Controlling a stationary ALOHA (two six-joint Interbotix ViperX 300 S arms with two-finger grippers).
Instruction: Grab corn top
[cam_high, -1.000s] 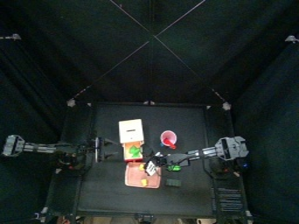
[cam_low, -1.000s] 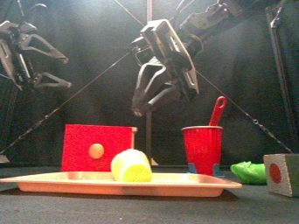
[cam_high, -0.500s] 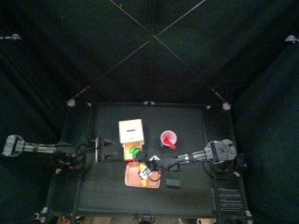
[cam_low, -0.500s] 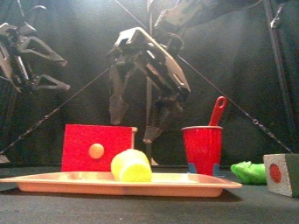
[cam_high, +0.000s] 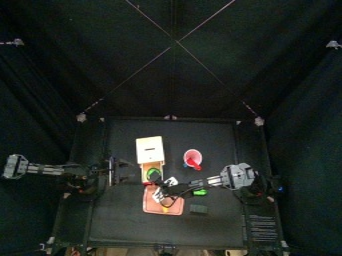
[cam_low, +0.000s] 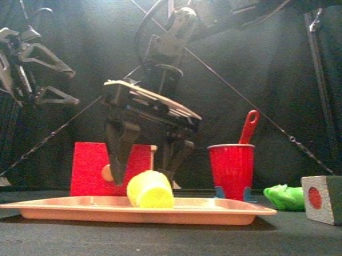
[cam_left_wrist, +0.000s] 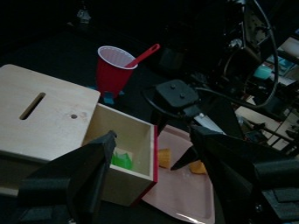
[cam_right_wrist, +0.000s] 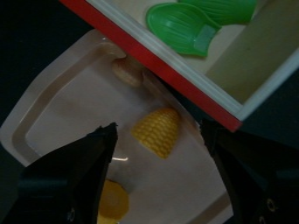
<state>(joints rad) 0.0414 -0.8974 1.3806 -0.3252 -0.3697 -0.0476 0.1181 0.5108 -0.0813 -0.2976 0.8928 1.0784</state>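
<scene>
The corn (cam_low: 151, 188) is a pale-yellow piece lying on the orange-red tray (cam_low: 80, 209). In the right wrist view the corn (cam_right_wrist: 156, 133) lies right between my jaws. My right gripper (cam_low: 144, 160) hangs open just above it, one finger (cam_low: 118, 158) on each side, not touching it. From above, the right gripper (cam_high: 170, 190) is over the tray (cam_high: 154, 205). My left gripper (cam_low: 34, 70) rests raised at the left, open and holding nothing.
A red box (cam_low: 94, 160) with a wooden top (cam_left_wrist: 47, 109) stands behind the tray, a green toy (cam_right_wrist: 198, 22) inside. A red cup (cam_low: 231, 168) holds a spoon (cam_low: 249, 125). An orange piece (cam_right_wrist: 114, 199) shares the tray. A green toy (cam_low: 283, 195) and a block (cam_low: 323, 198) sit right.
My right gripper has come down and to the left over the tray, opened wider, and now straddles the corn. The left arm has not moved.
</scene>
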